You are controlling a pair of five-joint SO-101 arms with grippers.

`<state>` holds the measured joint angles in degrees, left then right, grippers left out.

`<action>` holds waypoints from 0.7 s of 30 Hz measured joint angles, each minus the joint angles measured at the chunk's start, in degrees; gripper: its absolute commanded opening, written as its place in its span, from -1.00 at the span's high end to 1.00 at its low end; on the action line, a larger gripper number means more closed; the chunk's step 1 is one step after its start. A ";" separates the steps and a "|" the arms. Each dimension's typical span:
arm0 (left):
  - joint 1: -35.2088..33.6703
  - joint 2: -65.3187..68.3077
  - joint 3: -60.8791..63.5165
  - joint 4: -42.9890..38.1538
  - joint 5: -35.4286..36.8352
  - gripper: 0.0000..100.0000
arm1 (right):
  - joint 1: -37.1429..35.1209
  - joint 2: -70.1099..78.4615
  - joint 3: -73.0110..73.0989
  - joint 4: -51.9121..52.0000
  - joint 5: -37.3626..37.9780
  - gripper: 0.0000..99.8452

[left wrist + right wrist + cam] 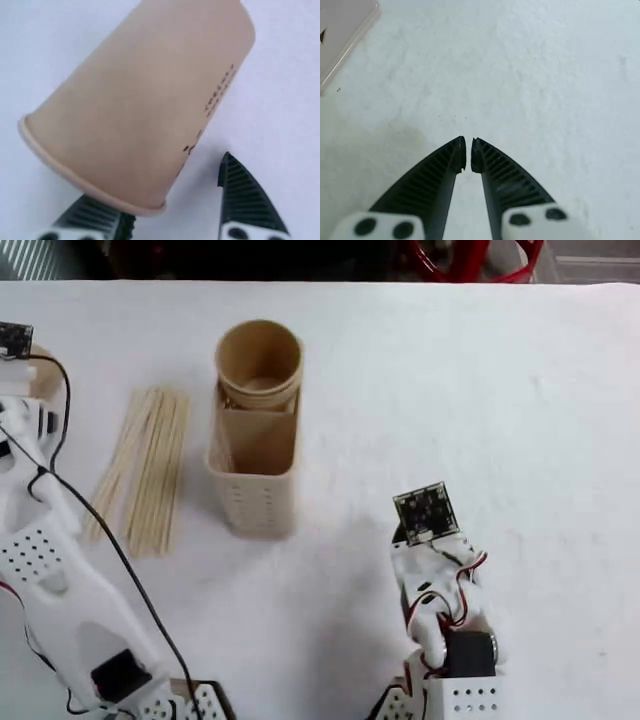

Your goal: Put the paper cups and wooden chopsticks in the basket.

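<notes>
A tan paper cup point(135, 110) lies on its side on the white table, close in front of my left gripper point(180, 200). That gripper is open, one finger point(95, 220) under the cup's rim and the other finger point(245, 200) beside it. The same cup point(42, 378) peeks out by the left arm at the table's left edge. A beige perforated basket point(252, 490) stands mid-table with stacked paper cups point(258, 360) in its far end. Wooden chopsticks point(140, 470) lie in a bundle left of the basket. My right gripper point(468, 150) is shut over bare table.
The right arm point(440, 610) sits at the near edge, right of the basket, whose corner point(340, 35) shows in the right wrist view. A black cable point(100, 520) runs along the left arm near the chopsticks. White table stretches to the right and far side.
</notes>
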<state>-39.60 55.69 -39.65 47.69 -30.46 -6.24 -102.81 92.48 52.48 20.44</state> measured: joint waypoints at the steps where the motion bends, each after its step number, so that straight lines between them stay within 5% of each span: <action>1: 0.26 0.44 -0.62 0.00 0.79 0.68 | 0.00 0.00 0.00 0.00 0.00 0.93; 14: 1.32 6.15 -7.74 0.53 5.01 0.96 | 0.00 0.00 0.00 0.00 0.00 0.92; 21: 1.58 5.54 -13.71 13.80 5.01 0.95 | 0.00 0.00 0.00 0.00 0.00 0.92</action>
<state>-38.02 61.23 -53.36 61.49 -25.45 -6.24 -102.81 92.48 52.48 20.44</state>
